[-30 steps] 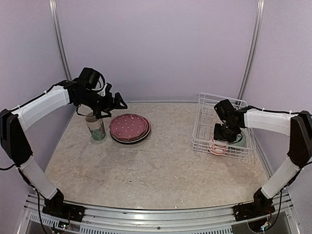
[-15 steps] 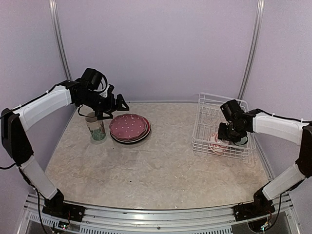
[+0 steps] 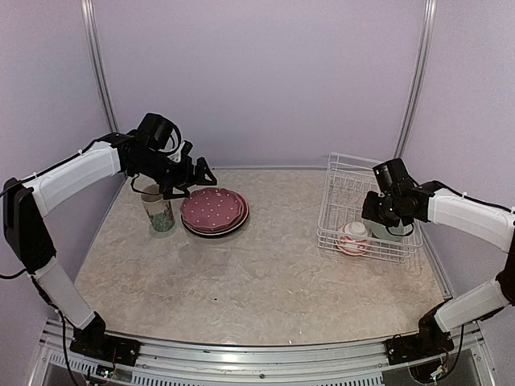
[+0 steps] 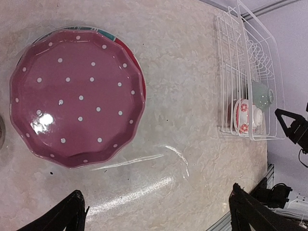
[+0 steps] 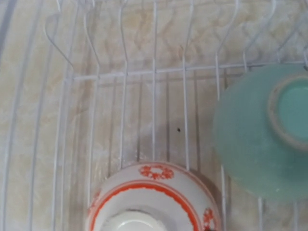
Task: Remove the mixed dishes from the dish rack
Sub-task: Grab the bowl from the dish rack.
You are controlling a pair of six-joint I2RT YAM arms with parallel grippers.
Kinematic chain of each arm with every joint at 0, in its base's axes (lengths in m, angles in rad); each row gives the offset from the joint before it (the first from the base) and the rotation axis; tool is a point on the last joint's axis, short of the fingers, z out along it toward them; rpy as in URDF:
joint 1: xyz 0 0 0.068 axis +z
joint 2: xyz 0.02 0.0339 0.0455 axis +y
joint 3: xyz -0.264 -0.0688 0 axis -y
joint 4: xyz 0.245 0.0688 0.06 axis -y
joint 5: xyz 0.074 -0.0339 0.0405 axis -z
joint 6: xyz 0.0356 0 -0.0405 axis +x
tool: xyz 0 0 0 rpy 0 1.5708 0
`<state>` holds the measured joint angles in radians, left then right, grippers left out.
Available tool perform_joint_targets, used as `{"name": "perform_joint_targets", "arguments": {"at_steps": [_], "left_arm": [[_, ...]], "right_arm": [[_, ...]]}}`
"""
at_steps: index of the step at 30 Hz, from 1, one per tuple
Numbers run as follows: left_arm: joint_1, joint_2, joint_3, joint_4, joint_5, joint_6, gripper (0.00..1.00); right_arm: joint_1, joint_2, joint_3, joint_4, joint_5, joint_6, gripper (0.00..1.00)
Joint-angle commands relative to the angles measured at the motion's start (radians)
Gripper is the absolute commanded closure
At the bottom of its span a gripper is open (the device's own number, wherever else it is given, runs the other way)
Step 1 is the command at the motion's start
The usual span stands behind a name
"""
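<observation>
The white wire dish rack (image 3: 338, 189) stands at the right. In it lie a white-pink bowl (image 3: 352, 239) and a mint green bowl (image 3: 396, 234), both upside down in the right wrist view, white-pink (image 5: 149, 202) and mint (image 5: 264, 139). My right gripper (image 3: 385, 219) hovers over the white-pink bowl, holding nothing; its fingers are out of its own wrist view. The pink dotted plate (image 3: 212, 207) tops a stack on the table, and the cream mug (image 3: 160, 214) stands to its left. My left gripper (image 3: 191, 181) is wide open above the plate (image 4: 77, 96).
The rack (image 4: 250, 62) and both bowls also show far off in the left wrist view. The tabletop (image 3: 257, 281) is pale marble. Purple walls and two metal poles (image 3: 96, 64) close in the back.
My right gripper has risen over the white-pink bowl. My left gripper has drifted slightly right over the plates.
</observation>
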<state>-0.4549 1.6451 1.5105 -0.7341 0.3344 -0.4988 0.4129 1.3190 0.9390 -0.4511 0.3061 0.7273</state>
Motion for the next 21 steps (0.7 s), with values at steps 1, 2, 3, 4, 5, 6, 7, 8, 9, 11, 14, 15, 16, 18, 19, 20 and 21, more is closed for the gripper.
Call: {"name": "perform_joint_targets", "arguments": {"at_steps": [1,2,3,4,5,6,7,8,9,11,14,15,16,18,19,20,21], "left_arm": [[-0.010,0.019,0.031,-0.017,0.008,0.017,0.01],[-0.011,0.019,0.029,-0.016,0.006,0.017,0.01],[-0.013,0.017,0.029,-0.016,0.004,0.018,0.01],[-0.016,0.017,0.028,-0.016,-0.002,0.020,0.01],[-0.018,0.018,0.031,-0.017,-0.003,0.022,0.01],[-0.018,0.020,0.032,-0.020,-0.002,0.022,0.01],[-0.019,0.023,0.034,-0.020,0.000,0.022,0.01],[-0.020,0.024,0.033,-0.021,0.001,0.020,0.01],[-0.022,0.025,0.034,-0.021,0.000,0.021,0.01],[-0.027,0.029,0.033,-0.022,-0.002,0.022,0.01],[-0.030,0.035,0.037,-0.025,0.001,0.022,0.01],[-0.031,0.036,0.037,-0.025,0.000,0.022,0.01],[-0.032,0.037,0.037,-0.026,-0.004,0.023,0.01],[-0.035,0.041,0.039,-0.028,-0.005,0.025,0.01],[-0.035,0.044,0.041,-0.030,-0.005,0.025,0.01],[-0.036,0.046,0.043,-0.031,-0.002,0.025,0.01],[-0.036,0.049,0.043,-0.032,-0.003,0.025,0.01]], "right_arm": [[-0.011,0.074,0.025,-0.071,-0.023,-0.029,0.51],[-0.011,0.075,0.016,-0.071,-0.020,-0.029,0.49],[-0.011,0.072,0.009,-0.066,-0.022,-0.027,0.48],[-0.011,0.070,0.001,-0.054,-0.039,-0.032,0.45],[-0.013,0.071,-0.005,-0.034,-0.060,-0.040,0.41],[-0.013,0.076,-0.007,-0.023,-0.082,-0.047,0.37],[-0.013,0.085,-0.004,-0.019,-0.098,-0.055,0.33],[-0.013,0.097,0.000,-0.017,-0.110,-0.062,0.30],[-0.012,0.110,0.006,-0.020,-0.120,-0.068,0.29],[-0.011,0.138,0.018,-0.030,-0.131,-0.079,0.27],[-0.008,0.179,0.031,-0.042,-0.128,-0.087,0.25],[-0.006,0.189,0.034,-0.042,-0.125,-0.089,0.24],[-0.005,0.198,0.040,-0.044,-0.125,-0.091,0.23],[-0.001,0.221,0.049,-0.045,-0.121,-0.096,0.23],[0.002,0.232,0.055,-0.048,-0.118,-0.096,0.23],[0.004,0.241,0.060,-0.051,-0.108,-0.096,0.25],[0.006,0.250,0.065,-0.056,-0.097,-0.091,0.27]]}}
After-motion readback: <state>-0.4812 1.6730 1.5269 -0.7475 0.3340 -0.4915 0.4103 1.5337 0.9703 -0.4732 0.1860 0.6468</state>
